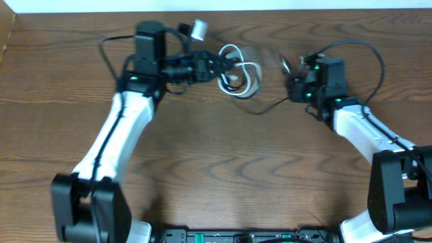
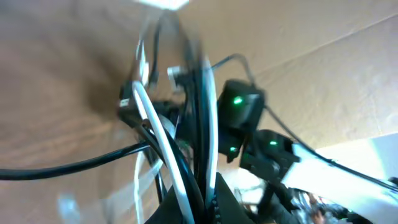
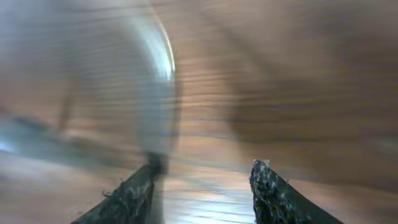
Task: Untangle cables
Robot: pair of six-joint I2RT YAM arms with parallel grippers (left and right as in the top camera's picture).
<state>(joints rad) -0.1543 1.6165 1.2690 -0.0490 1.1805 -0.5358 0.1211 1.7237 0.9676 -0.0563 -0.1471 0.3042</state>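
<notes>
White-and-black tangle: thin white and thin black cables [image 1: 237, 75] are held up looped in a small knot above the brown wooden table [image 1: 202, 162], toward its far edge, between the two arms.
Left pincer: the left gripper [image 1: 217, 67] is sitting right in the loops. In its wrist view the fingers are showing as one dark wedge with strands running out of it, so I'm reading it as clamped on the cables.
Right pincer: the right gripper [image 1: 294, 86] is hanging near the tangle, its fingers [image 3: 127, 196] standing apart with nothing between them.
Loose end: one black strand [image 1: 266, 108] is trailing toward the right gripper (touching it or not, I can't tell).
Handling: I'm guessing these are light, floppy and a bit slick, so they're likely going to slide, and yanking risks tightening the loops.
Where to grab: I'm thinking the trailing black strand, close to its end, pulling away from the held knot.
Hard to see: the right wrist view is smearing badly, showing just a pale curved streak. The left wrist view is blurring the crossings, so which strand is passing over which isn't readable.
</notes>
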